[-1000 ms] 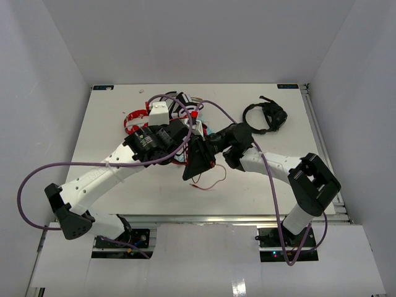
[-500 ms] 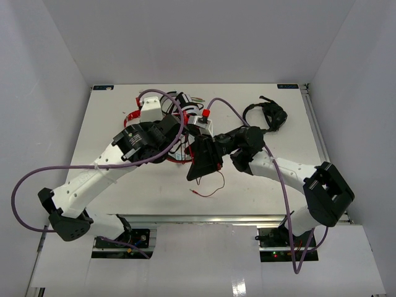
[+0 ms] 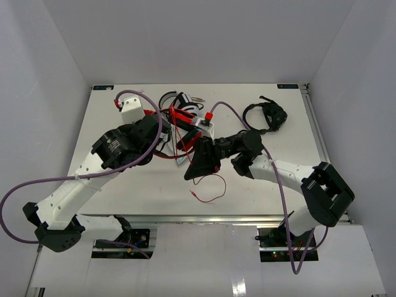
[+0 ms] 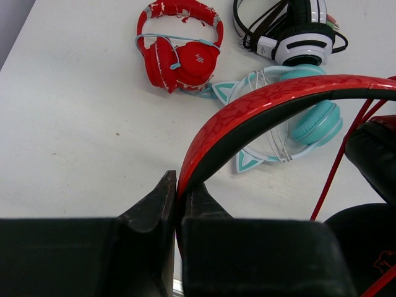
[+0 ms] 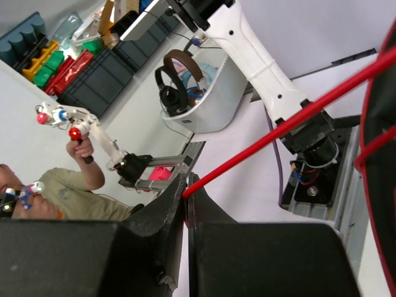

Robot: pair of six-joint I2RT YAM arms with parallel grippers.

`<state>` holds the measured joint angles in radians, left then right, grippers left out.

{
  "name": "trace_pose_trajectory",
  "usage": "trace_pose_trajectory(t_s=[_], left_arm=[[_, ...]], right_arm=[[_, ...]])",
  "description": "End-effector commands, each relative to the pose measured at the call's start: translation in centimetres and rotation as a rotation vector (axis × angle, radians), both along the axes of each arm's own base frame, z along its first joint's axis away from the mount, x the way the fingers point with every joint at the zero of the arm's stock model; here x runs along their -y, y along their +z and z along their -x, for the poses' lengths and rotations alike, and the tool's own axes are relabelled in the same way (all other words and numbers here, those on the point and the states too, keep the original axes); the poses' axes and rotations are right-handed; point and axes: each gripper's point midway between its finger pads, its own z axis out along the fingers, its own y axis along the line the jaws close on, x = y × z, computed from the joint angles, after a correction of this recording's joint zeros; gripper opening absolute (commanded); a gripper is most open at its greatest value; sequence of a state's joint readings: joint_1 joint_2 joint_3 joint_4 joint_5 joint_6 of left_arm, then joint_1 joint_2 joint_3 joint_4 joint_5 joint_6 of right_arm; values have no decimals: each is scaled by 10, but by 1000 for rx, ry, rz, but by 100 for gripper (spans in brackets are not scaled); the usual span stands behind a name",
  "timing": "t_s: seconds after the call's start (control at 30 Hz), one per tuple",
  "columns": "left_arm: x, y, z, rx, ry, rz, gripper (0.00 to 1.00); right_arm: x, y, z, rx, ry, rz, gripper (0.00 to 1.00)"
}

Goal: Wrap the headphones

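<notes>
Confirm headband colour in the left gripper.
Headband: crackled red outside, black inside; clearest in left wrist view.

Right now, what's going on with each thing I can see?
headphones: held by the headband.
cable: pinched, pulled straight.
left pincer: shut on the headphones.
right pincer: shut on the cable.
red pair: lying flat, untouched.
teal pair: lying flat, partly hidden.
white pair: lying flat, untouched.
black headset: lying apart, untouched.
</notes>
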<state>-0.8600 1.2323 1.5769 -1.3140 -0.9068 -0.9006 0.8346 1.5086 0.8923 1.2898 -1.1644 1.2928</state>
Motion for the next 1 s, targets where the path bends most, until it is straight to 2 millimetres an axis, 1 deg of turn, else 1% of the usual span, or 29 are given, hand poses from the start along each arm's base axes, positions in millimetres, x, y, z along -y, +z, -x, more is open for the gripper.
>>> trace_pose_trajectory(t_s=[0.0, 0.07, 0.2, 0.23, 0.37, 0.47, 0.53, 0.6, 0.63, 0.7, 0.77, 0.83, 0.87, 0.97], left_arm=[[-11, 35, -16, 178, 122, 175, 0], [-9, 36, -18, 186, 136, 207, 0], [2, 36, -17, 183, 130, 298, 0], [5, 33, -17, 174, 116, 314, 0], [14, 38, -14, 209, 79, 430, 0], [13, 40, -8, 225, 76, 487, 0], [7, 43, -5, 229, 101, 505, 0], [2, 43, -3, 226, 131, 505, 0], [0, 41, -2, 219, 142, 499, 0], [1, 43, -1, 223, 147, 524, 0], [4, 39, -1, 213, 136, 541, 0], [7, 40, 0, 217, 124, 565, 0], [8, 41, 1, 221, 116, 580, 0], [9, 38, 2, 217, 113, 594, 0]], right_arm=[[24, 21, 34, 401, 20, -370, 8], [22, 16, 35, 402, 20, -359, 8], [20, 13, 36, 396, 20, -357, 8], [19, 11, 36, 396, 15, -356, 8], [10, 2, 26, 366, -36, -322, 8], [6, -2, 21, 390, -86, -325, 8], [-1, -10, 11, 377, -160, -271, 8], [-7, -17, 2, 405, -237, -228, 8], [-5, -13, 5, 417, -241, -237, 8], [-14, -22, -2, 462, -324, -194, 8], [-20, -31, -10, 497, -392, -162, 8], [-23, -36, -12, 495, -421, -145, 8], [-25, -40, -17, 496, -458, -133, 8], [-31, -56, -25, 510, -511, -96, 8]])
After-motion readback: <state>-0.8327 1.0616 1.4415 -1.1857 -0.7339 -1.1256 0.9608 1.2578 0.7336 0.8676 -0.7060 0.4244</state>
